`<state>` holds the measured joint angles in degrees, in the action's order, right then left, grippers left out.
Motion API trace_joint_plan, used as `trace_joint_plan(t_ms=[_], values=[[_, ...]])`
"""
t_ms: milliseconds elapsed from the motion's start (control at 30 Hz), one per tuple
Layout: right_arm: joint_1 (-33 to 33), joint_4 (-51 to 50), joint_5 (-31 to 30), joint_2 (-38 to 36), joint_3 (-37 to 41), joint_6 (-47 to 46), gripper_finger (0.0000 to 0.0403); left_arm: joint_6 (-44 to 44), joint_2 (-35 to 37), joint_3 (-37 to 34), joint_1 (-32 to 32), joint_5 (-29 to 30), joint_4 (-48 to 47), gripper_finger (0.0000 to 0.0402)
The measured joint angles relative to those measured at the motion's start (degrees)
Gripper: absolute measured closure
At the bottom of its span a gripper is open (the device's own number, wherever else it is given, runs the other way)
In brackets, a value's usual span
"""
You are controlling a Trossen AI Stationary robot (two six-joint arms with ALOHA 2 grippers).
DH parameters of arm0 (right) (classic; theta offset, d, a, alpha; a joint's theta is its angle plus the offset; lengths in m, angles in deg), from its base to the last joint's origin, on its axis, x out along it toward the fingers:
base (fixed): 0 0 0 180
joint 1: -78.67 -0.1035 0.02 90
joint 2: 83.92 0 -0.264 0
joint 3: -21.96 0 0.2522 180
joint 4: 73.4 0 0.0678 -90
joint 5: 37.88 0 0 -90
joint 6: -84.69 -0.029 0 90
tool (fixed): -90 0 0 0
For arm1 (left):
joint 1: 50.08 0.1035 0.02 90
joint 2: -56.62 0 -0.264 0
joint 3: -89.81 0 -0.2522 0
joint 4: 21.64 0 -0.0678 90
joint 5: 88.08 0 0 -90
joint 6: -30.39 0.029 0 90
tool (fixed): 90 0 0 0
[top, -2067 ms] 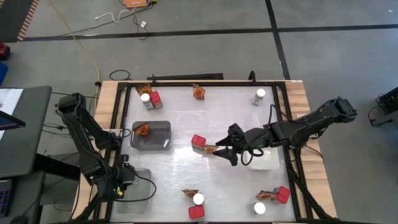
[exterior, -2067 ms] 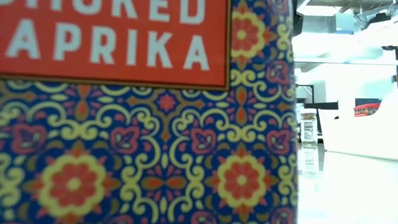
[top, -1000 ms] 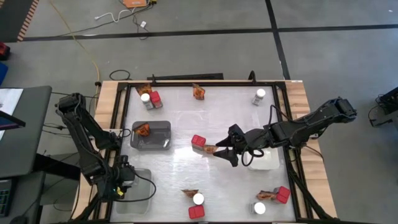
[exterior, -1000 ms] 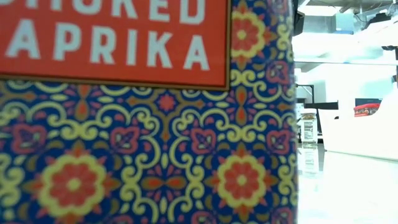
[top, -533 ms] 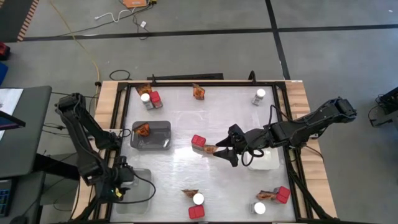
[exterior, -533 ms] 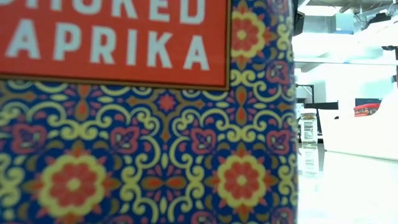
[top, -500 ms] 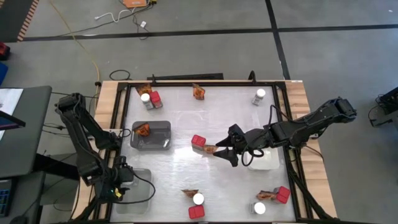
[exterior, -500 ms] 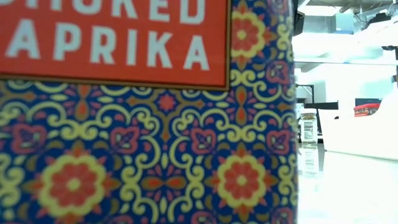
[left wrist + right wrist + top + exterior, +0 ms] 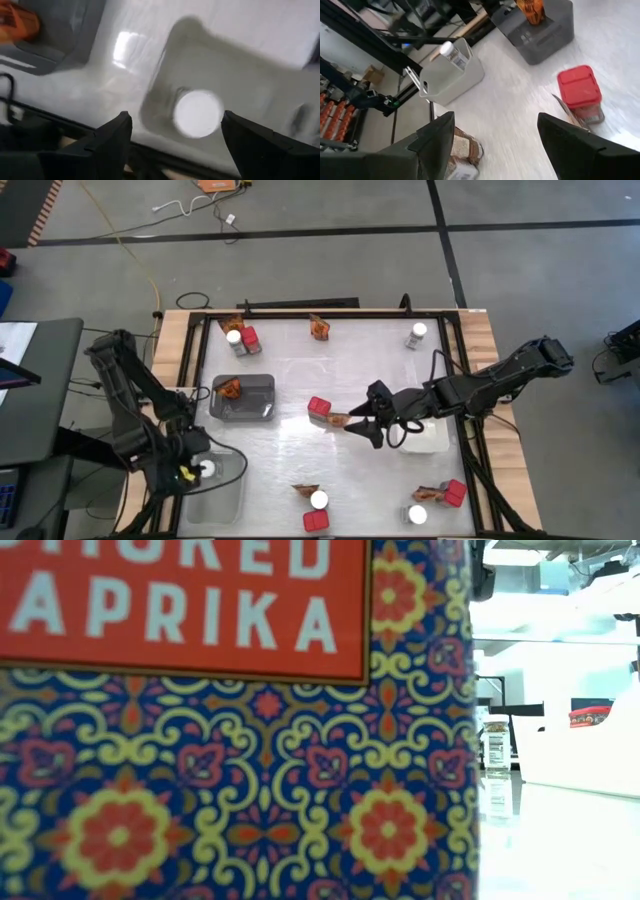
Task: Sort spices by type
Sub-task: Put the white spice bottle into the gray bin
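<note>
High view: the glossy white table (image 9: 300, 380), framed in black rails with wooden edges, stands on a grey floor crossed by dark tape lines and a yellow cable. The left gripper (image 9: 188, 470) hangs over the clear tray (image 9: 225, 490) at seven o'clock, fingers spread wide and holding nothing; a white-lidded jar (image 9: 207, 468) stands in that tray. The right gripper (image 9: 362, 425) sits just past centre toward four o'clock, fingers apart and empty, beside a red box (image 9: 319, 407) and an orange packet (image 9: 338, 420). A grey tray (image 9: 243, 397) at nine o'clock holds one packet. Further spices lie scattered at eleven, one, five and six o'clock. A white tray (image 9: 428, 437) lies under the right arm.

Low view: a patterned paprika box (image 9: 230, 720) fills most of the frame; a distant jar (image 9: 496, 745) stands on the reflective surface before a bright room.

Left wrist view: the open fingers (image 9: 112, 142) flank the jar in the clear tray.

Right wrist view: open fingers (image 9: 437, 137) look across the table to the red box, grey tray and clear tray, with black frame rails beyond.
</note>
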<state>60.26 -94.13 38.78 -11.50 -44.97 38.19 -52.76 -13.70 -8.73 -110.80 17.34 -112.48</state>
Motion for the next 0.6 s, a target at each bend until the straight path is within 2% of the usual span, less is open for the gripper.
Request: trace_joint_plan(t_ms=[100,300,600], values=[[-0.21,-2.2,0.0,-0.01,0.0,-0.02,0.0092,-3.82,0.0,2.64,2.17,0.95,0.19,0.0107],[-3.09,-7.37,0.18,-0.02,0.0,-0.15,0.0092,-2.73,0.02,4.72,8.34,2.77,1.31,0.0107],[-6.21,-18.88,0.48,-0.96,-0.01,5.84,0.0092,-4.71,0.0,4.72,24.89,7.8,4.45,0.0107]])
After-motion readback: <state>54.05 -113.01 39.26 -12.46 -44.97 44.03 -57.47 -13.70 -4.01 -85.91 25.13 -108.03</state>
